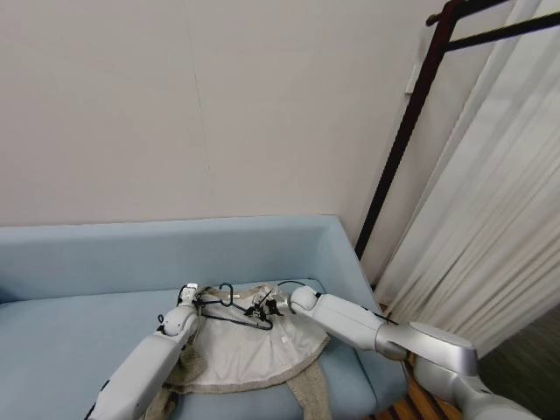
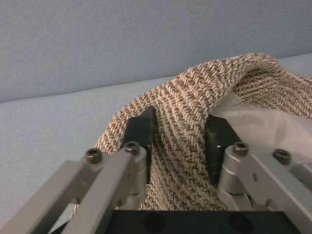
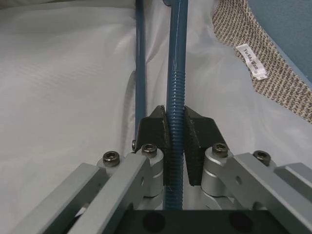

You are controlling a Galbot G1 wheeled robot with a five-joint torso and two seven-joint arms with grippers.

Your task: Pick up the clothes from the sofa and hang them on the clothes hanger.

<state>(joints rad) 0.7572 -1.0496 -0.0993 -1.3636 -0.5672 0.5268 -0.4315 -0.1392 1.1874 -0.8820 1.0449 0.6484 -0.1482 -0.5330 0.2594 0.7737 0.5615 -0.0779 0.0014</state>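
A beige knit garment [image 1: 249, 350] with a white lining lies spread on the light blue sofa [image 1: 70, 328]. A dark hanger [image 1: 229, 308] rests on its collar end. My left gripper [image 1: 194, 296] sits at the garment's far left corner. In the left wrist view the left gripper [image 2: 178, 146] is closing on a raised fold of the knit fabric [image 2: 195, 102]. My right gripper [image 1: 262, 309] is at the hanger's right side. The right wrist view shows the right gripper [image 3: 175, 144] shut on the blue ridged hanger bar [image 3: 176, 73] above the white lining [image 3: 63, 87].
A dark clothes rack [image 1: 411, 122] stands to the right of the sofa, its bar high at the top right. White curtains [image 1: 499, 219] hang beyond it. The sofa backrest [image 1: 175, 249] runs behind the garment. A wooden floor [image 1: 411, 404] shows past the sofa's right end.
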